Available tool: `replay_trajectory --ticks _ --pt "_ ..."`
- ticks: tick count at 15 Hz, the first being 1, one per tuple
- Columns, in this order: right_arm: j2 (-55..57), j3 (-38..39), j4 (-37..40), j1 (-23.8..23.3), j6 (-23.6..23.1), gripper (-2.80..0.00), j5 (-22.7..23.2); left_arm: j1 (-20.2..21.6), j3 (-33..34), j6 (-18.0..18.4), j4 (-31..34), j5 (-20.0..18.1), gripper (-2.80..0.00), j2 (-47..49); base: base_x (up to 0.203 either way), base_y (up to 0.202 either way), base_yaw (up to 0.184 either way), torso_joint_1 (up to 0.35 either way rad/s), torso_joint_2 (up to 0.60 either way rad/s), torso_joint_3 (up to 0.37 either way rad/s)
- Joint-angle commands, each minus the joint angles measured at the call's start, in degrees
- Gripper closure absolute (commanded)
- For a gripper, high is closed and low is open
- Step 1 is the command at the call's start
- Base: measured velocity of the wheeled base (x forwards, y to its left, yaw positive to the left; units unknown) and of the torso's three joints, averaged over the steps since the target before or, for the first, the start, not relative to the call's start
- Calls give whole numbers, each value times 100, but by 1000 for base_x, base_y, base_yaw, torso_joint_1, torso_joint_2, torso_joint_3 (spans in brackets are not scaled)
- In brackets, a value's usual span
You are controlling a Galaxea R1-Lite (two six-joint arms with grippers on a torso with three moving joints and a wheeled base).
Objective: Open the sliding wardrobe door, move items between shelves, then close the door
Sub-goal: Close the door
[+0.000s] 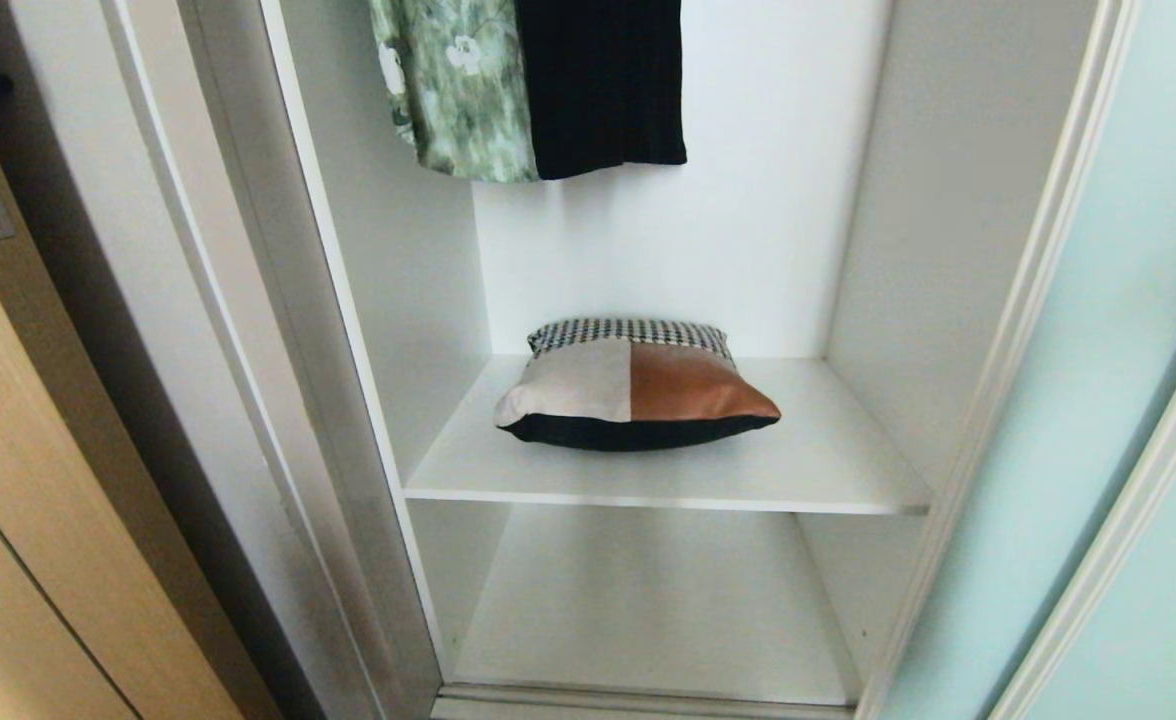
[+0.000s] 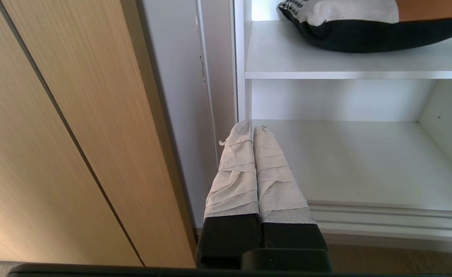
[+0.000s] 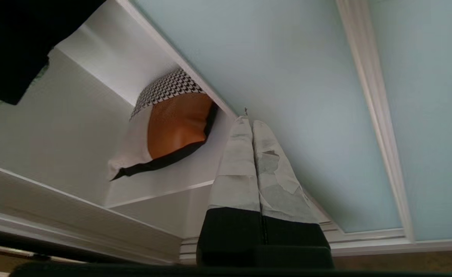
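The cushion (image 1: 636,385) is lying flat on the upper shelf (image 1: 828,470) inside the wardrobe, approx. centred; the lower shelf (image 1: 648,610) is holding nothing. The sliding door (image 1: 1098,380) is standing open at the right. Two garments (image 1: 528,85) are hanging above. Left gripper (image 2: 253,127) & right gripper (image 3: 249,122) are both clenched, grasping nothing.

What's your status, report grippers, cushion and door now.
Left gripper and right gripper shut, empty. Cushion flat on upper shelf. Sliding door open; lower shelf bare.
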Motion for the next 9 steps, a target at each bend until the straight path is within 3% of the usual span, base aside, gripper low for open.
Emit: replay_trajectory --ticks 1,3,9 --pt "318 -286 29 1 212 0 37 2 9 4 1 0 0 18 0 0 0 0 0 0" --pt "510 -493 -10 -14 485 0 0 2 9 4 2 0 0 18 0 0 0 0 0 0" --pt "981 -808 -48 -146 488 0 -12 2 9 4 2 0 0 18 0 0 0 0 0 0"
